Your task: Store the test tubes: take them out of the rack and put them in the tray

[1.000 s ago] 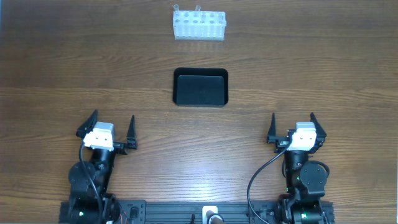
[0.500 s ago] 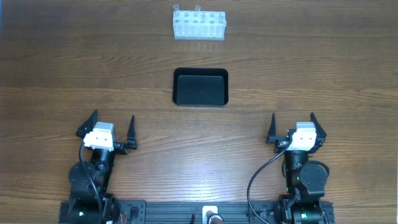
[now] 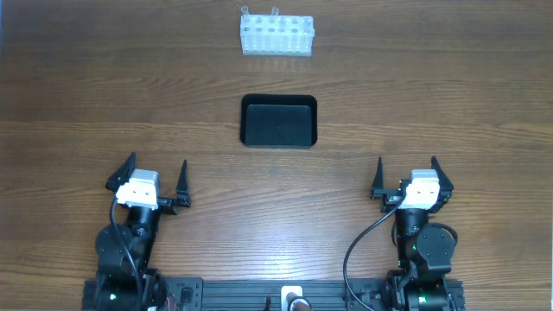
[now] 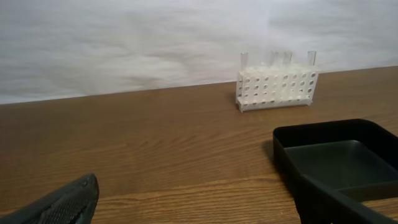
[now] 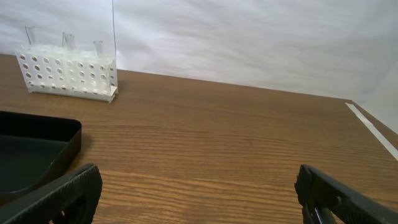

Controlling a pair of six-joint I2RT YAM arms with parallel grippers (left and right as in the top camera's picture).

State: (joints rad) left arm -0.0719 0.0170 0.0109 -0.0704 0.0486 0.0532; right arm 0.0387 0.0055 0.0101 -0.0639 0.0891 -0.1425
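A white perforated test tube rack [image 3: 276,36] stands at the far middle of the wooden table, with clear test tubes [image 4: 244,60] sticking up from its top. In front of it lies an empty black tray [image 3: 278,125]. My left gripper [image 3: 157,164] sits open near the table's front left, well short of the tray, with nothing between its fingers. My right gripper [image 3: 406,164] sits open at the front right, also holding nothing. The left wrist view looks across at the rack [image 4: 277,87] and the tray [image 4: 336,162]; the right wrist view shows the rack [image 5: 67,73] and the tray's corner [image 5: 31,152].
Bare wood surrounds the tray and rack on all sides. A white backdrop [image 4: 124,43] rises behind the table's far edge. A pale strip [image 5: 373,130] marks the table near its right side.
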